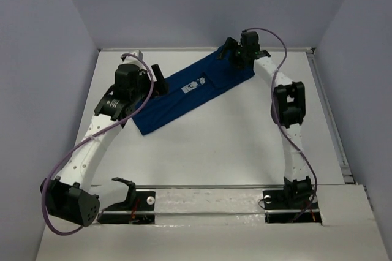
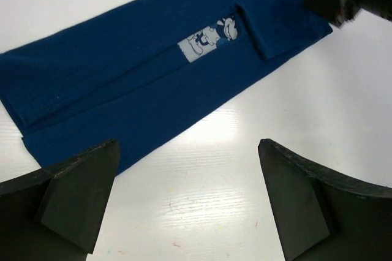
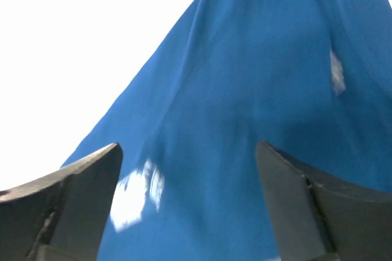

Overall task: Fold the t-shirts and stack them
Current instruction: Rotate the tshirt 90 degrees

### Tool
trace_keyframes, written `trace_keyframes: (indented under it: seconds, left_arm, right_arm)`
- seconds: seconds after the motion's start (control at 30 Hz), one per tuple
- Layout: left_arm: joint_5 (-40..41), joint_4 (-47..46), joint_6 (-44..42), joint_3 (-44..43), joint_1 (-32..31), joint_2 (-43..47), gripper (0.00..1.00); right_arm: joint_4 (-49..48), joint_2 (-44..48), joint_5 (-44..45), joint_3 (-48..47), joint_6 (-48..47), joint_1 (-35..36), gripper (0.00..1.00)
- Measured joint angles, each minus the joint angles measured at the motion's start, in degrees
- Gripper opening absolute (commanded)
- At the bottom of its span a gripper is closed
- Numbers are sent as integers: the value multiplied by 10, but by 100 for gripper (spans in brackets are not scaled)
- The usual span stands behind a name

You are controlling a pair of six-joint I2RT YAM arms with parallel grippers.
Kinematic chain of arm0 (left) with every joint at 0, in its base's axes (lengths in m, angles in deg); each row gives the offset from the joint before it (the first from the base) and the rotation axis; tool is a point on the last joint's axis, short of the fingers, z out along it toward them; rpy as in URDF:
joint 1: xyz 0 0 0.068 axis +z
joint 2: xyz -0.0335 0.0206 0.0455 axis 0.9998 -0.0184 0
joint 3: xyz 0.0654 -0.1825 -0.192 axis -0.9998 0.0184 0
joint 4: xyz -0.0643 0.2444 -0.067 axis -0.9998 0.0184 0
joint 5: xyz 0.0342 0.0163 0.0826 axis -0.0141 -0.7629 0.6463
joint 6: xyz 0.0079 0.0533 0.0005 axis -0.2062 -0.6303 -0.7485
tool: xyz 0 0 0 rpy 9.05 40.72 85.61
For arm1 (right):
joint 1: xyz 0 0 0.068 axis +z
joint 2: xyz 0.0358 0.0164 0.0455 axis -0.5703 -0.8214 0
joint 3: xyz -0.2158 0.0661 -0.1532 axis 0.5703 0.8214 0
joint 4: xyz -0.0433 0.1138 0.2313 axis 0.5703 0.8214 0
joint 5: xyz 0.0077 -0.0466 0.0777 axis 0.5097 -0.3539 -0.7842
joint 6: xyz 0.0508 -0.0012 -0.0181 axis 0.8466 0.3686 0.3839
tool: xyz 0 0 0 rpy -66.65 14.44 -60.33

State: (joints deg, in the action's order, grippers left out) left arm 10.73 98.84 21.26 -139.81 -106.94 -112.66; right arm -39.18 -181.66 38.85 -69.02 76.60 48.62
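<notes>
Hovering with jaws spread wide and holding nothing, the left gripper [image 1: 157, 80] and right gripper [image 1: 236, 52] are sitting at opposite ends of the t-shirt [image 1: 190, 92] — so the next pinch is carrying the risk. Catching only the top layer would be pulling the 2 folded-in sides open, and uneven lifting by the 2 arms would be skewing the strip or dragging it across the surface [image 1: 245, 144]. The shirt is lying flat as a long narrow band, its long axis running diagonally from near-left to far-right, chest print [image 2: 211, 37] facing up — the collar end is probably pointing toward the right gripper.
</notes>
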Motion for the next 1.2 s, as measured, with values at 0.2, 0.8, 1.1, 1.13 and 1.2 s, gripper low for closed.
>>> trace_keyframes:
  seconds: [0.2,0.8,1.1,1.13,1.2]
  left_arm:
    - [-2,0,-6,-29,0,8,99]
    - [-76,-7,-2,-49,0,37,12]
    - [-84,-8,1,-49,-5,37,19]
    - [-84,-8,1,-49,-6,37,21]
    - [-84,-8,0,-49,-6,36,27]
  right_arm:
    - [-109,382,-30,395,11,14,0]
    - [-309,329,67,676,254,287,62]
    - [-334,196,91,542,366,298,0]
    - [-337,190,91,539,374,297,0]
    - [-336,193,92,544,378,297,0]
